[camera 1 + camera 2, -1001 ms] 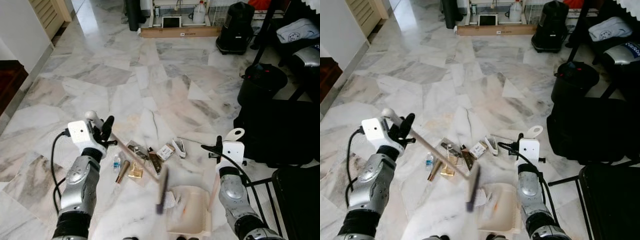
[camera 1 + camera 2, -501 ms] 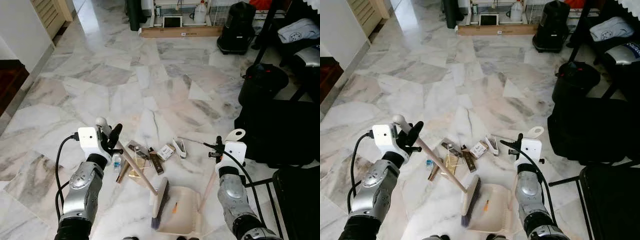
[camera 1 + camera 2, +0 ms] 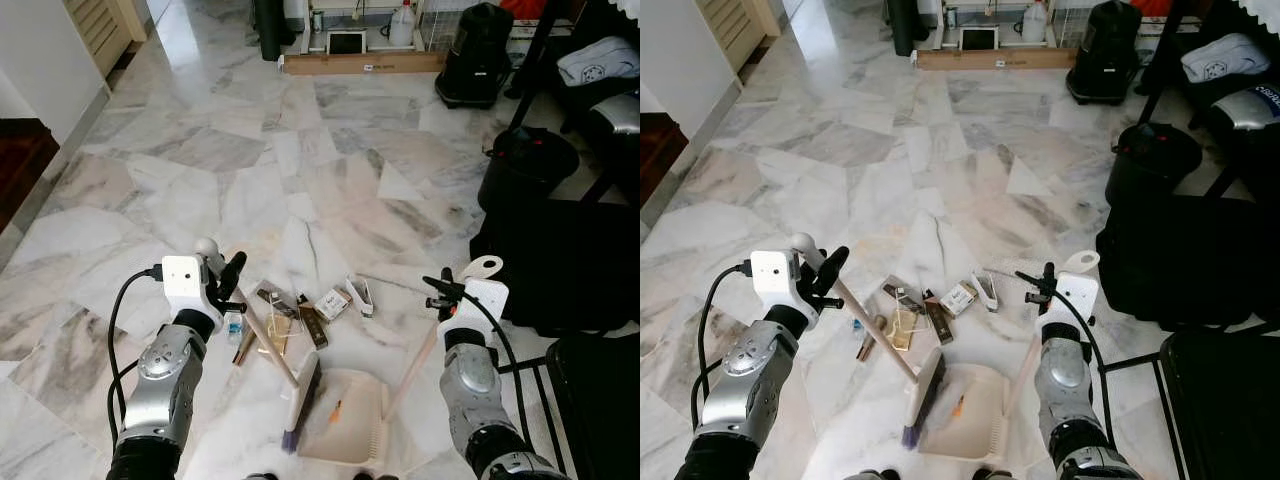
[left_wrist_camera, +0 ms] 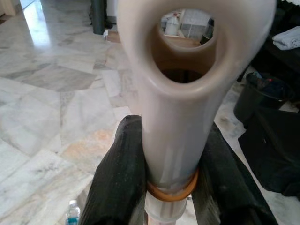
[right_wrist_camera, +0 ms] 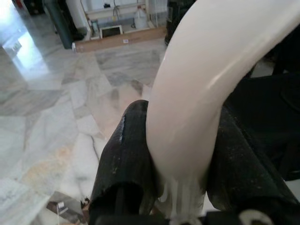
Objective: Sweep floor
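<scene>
Mid-sweep, by the look of it: the broom point(image 3: 300, 398) is clamped by its handle in the left gripper point(image 3: 222, 283), and the dustpan point(image 3: 345, 422) handle is pinched tight in the right gripper point(image 3: 443, 292). One small orange scrap is already lying in the pan. The litter pile point(image 3: 300, 312) is sitting on the marble floor point(image 3: 300, 180) just beyond the bristles, so a pull-stroke toward the pan seems to be needed next.

Glossy polished marble floor point(image 3: 300, 170); my broom point(image 3: 270, 345) handle smooth cream plastic; dustpan point(image 3: 345, 425) matt beige plastic; tool fingers point(image 4: 117, 187) matt black.
</scene>
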Tool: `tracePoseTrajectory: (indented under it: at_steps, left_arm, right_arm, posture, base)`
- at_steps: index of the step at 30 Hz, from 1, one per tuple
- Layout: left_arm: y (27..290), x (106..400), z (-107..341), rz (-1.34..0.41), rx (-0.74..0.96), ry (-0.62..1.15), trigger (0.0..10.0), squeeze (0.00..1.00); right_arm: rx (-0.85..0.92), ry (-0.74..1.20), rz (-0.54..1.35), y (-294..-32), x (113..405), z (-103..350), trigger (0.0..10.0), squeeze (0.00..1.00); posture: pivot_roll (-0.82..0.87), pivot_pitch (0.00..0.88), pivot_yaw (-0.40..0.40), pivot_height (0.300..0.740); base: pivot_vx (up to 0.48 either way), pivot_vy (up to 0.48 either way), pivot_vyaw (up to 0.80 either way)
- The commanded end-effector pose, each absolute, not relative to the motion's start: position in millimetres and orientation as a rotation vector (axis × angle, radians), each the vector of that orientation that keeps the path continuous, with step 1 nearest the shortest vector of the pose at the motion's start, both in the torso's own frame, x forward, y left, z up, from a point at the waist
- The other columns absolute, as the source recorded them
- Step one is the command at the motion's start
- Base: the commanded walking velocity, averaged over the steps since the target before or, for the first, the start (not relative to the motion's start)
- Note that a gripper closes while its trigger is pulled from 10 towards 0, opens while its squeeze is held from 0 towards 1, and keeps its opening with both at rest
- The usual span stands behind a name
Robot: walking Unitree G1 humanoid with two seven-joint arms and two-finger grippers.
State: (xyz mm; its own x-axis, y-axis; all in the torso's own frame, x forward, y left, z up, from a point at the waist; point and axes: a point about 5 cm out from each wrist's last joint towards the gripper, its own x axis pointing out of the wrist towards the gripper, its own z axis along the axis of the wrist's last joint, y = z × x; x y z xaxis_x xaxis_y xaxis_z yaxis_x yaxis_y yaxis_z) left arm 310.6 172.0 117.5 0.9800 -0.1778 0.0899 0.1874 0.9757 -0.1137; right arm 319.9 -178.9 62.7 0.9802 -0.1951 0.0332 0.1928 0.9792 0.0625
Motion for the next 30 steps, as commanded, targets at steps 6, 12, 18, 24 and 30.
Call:
tracePoseTrajectory:
  at_steps: [6,12,18,24,30]
  left_arm:
    - [172.6,308.3,115.1,-0.196,-0.008,-0.072,10.0,0.00]
    - [184.2,309.5,124.6,-0.119,0.026,-0.131,10.0,0.00]
    - [187.3,309.0,128.8,-0.115,0.028,-0.152,10.0,0.00]
    - [181.6,309.0,133.9,-0.121,0.010,-0.180,10.0,0.00]
    - [176.6,305.3,139.2,-0.121,-0.035,-0.217,10.0,0.00]
  right_arm:
    - [0.126,-0.184,-0.180,-175.7,333.3,94.3,10.0,0.00]
    - [0.130,-0.185,-0.180,-177.6,332.9,94.6,10.0,0.00]
    - [0.133,-0.188,-0.178,-177.7,332.5,95.1,10.0,0.00]
    - [0.137,-0.211,-0.170,-177.1,332.2,99.5,10.0,0.00]
    - [0.131,-0.246,-0.159,-178.1,330.6,107.4,10.0,0.00]
  posture:
    - [0.14,0.156,0.035,0.740]
    - [0.14,0.156,0.035,0.740]
    - [0.14,0.157,0.036,0.740]
    - [0.14,0.152,0.034,0.740]
    - [0.13,0.146,0.032,0.740]
  base:
    - [0.000,0.000,0.00]
    - [0.000,0.000,0.00]
    - [0.000,0.000,0.00]
    - [0.000,0.000,0.00]
    - [0.000,0.000,0.00]
